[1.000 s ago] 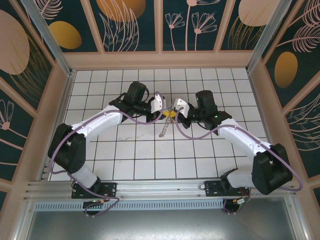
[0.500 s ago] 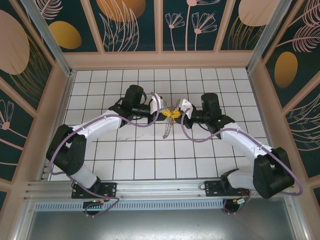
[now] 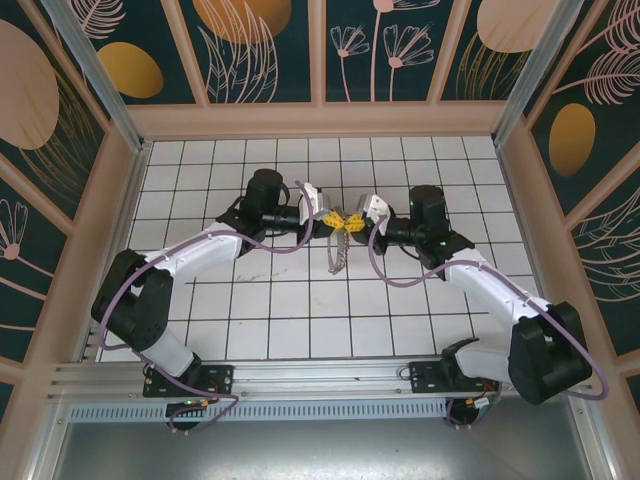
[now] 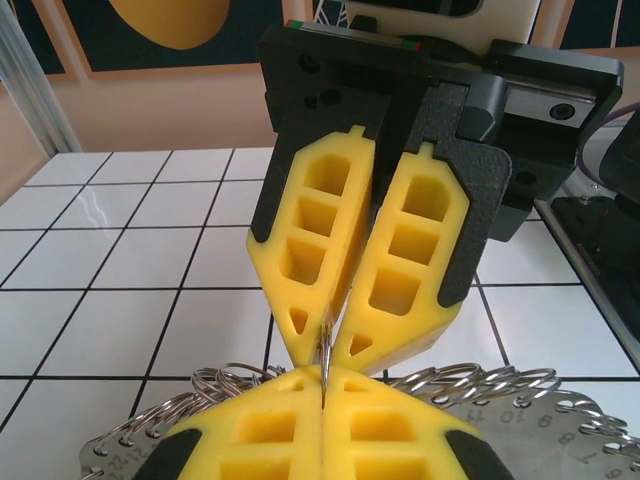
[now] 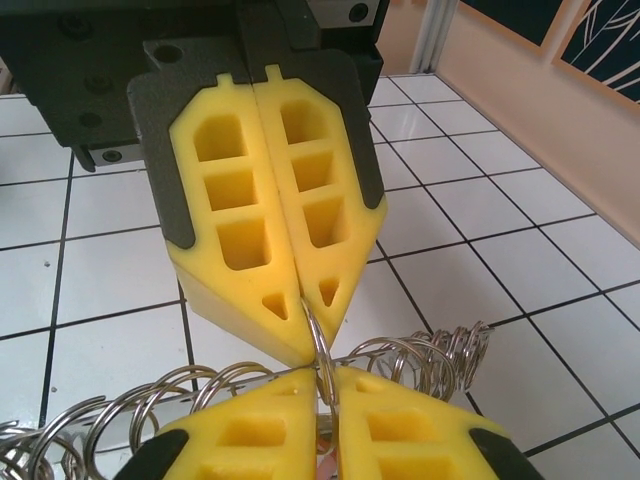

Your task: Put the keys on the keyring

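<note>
Keyring (image 3: pixel 339 256) trails lengthwise toward the near edge, left tool clamped on it and right tool slightly open around it.

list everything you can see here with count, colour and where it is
table: one, white tiles with dark lines, under everything
wall panels: several, dark teal with gold and pink plants, around the table
ring bunch: one, many silver rings, at the grippers, mid-table
numbered plate: grey metal, beneath the rings; count unclear
metal ring: one, silver, between both grippers
cables: two, purple, along the arms
left arm: one, white and black
right arm: one, white and black
left gripper: yellow fingers, shut on the metal ring
right gripper: yellow fingers, slightly open around the metal ring, tip to tip with the left
</note>
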`<state>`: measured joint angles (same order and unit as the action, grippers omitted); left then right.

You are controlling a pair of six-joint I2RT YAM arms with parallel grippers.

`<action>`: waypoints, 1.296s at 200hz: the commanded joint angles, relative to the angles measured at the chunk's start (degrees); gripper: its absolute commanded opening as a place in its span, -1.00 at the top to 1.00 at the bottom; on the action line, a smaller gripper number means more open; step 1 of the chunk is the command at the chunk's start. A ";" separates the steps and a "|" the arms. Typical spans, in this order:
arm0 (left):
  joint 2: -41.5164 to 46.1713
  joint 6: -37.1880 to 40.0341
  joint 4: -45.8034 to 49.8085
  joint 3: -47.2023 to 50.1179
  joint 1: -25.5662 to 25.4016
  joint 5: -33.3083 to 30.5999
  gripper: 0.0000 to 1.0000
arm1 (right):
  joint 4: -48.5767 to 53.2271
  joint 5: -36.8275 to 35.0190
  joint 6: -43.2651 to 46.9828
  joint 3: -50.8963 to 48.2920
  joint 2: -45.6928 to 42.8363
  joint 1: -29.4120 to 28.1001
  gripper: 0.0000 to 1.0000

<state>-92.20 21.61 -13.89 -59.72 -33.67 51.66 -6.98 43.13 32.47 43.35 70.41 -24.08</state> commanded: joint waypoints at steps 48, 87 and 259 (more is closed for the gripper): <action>2.42 4.51 3.90 -2.46 -0.87 -0.99 1.00 | 6.42 -6.47 4.84 0.86 -4.11 0.08 0.63; 2.48 4.94 4.13 -2.68 -0.92 -0.67 1.00 | 6.71 -7.01 4.46 0.36 -4.85 0.08 0.61; 1.77 4.33 3.84 -3.56 -0.90 -0.05 1.00 | 1.89 -1.61 -1.05 -2.79 2.29 -1.68 0.42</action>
<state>-91.81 25.28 -8.73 -60.97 -34.20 50.11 -1.76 39.09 33.28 41.34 72.05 -25.30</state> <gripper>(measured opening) 0.048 0.288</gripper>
